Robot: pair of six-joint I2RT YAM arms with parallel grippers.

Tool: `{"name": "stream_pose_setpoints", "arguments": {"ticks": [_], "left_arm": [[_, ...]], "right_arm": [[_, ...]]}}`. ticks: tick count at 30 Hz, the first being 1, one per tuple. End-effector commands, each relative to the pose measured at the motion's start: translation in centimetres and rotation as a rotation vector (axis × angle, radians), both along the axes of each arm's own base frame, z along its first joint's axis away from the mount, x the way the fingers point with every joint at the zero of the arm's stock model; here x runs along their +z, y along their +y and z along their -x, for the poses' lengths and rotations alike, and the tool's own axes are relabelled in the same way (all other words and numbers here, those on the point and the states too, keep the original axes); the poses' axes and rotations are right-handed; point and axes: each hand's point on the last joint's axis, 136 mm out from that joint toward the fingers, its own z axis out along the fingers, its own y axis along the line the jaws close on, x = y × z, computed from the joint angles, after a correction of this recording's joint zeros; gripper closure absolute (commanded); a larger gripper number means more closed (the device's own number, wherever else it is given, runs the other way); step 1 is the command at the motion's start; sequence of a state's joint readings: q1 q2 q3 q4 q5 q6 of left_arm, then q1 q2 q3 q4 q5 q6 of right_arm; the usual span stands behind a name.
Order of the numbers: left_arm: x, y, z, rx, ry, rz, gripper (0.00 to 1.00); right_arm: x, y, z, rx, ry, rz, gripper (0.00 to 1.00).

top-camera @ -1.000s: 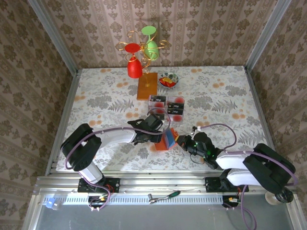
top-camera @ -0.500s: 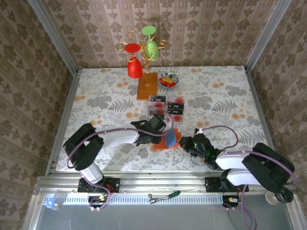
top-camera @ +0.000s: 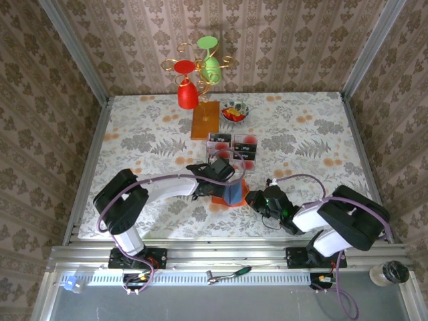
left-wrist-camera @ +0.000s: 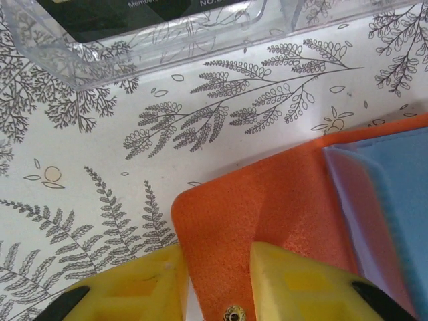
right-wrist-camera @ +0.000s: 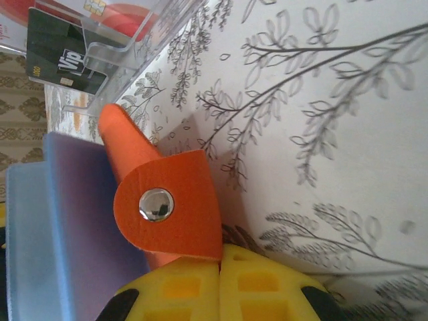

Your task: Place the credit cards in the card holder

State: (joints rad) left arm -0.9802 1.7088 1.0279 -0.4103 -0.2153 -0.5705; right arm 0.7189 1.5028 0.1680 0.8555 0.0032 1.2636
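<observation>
Your right end effector [right-wrist-camera: 219, 264] is closed. Its yellow fingers [right-wrist-camera: 267, 291] meet along a seam, and the orange snap tab [right-wrist-camera: 170, 207] of the card holder [right-wrist-camera: 127, 144] comes out right at that seam, silver stud facing the wrist camera. From above you see this end effector [top-camera: 256, 198] at the holder's right side, close to the tabletop's near edge.

Your left end effector [left-wrist-camera: 217, 257] has its jaws slightly apart. A rounded corner of the holder's orange flap [left-wrist-camera: 267, 200] lies between them, with a small brass stud [left-wrist-camera: 234, 312] at the bottom of the gap. You cannot tell from the pictures whether the jaws actually pinch the flap. From above, this end effector [top-camera: 226, 179] sits at the holder's far left side.

The card holder [top-camera: 231, 194] is spread open between the two end effectors, with its blue and purple inner pockets [left-wrist-camera: 394, 200] showing. It lies near the tabletop's [top-camera: 307, 134] near edge, about midway between the left and right edges.

Just behind it, toward the tabletop's middle, is the clear tray [top-camera: 208, 148]. The cards [top-camera: 241, 144] are in the tray: black ones with white print [right-wrist-camera: 63, 63] and red-marked ones. You also see the tray's wall [left-wrist-camera: 167, 53] just beyond the flap in the left wrist view.
</observation>
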Motion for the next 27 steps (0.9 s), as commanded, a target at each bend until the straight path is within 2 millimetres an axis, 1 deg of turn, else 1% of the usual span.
{"name": "stream_pose_setpoints", "arguments": {"ticks": [1, 4, 10, 15, 17, 19, 21, 22, 24, 27], "left_arm": [[-0.2, -1.5, 0.6, -0.062, 0.044, 0.002, 0.63], [-0.4, -1.2, 0.7, -0.063, 0.046, -0.014, 0.58], [0.3, -0.8, 0.5, -0.047, 0.011, 0.014, 0.68], [1.0, -0.9, 0.4, -0.049, -0.012, 0.058, 0.68], [1.1, -0.8, 0.4, -0.048, -0.015, 0.06, 0.77], [1.1, -0.8, 0.4, -0.051, -0.015, 0.057, 0.87], [1.1, -0.6, 0.4, -0.052, -0.017, 0.051, 0.93], [1.1, -0.5, 0.4, -0.051, -0.017, 0.05, 0.96], [1.0, -0.4, 0.5, -0.051, -0.016, 0.046, 1.0], [1.1, -0.4, 0.5, -0.051, -0.018, 0.051, 1.0]], "right_arm": [[0.4, 2.7, 0.0, 0.072, 0.01, -0.056, 1.0], [0.4, 3.3, -0.1, 0.091, 0.009, -0.068, 1.0], [0.5, 3.3, -0.3, 0.103, 0.022, -0.025, 1.0], [0.2, 3.5, -0.4, 0.112, 0.032, -0.025, 1.0], [0.1, 3.7, -0.4, 0.117, 0.036, -0.029, 1.0], [0.1, 3.8, -0.5, 0.121, 0.036, -0.035, 0.96], [0.2, 3.9, -0.6, 0.128, 0.036, -0.037, 0.92], [0.3, 4.0, -0.6, 0.133, 0.037, -0.034, 0.92], [0.5, 3.9, -0.7, 0.134, 0.036, -0.026, 0.9], [0.6, 3.9, -0.8, 0.142, 0.038, -0.016, 0.9]]}}
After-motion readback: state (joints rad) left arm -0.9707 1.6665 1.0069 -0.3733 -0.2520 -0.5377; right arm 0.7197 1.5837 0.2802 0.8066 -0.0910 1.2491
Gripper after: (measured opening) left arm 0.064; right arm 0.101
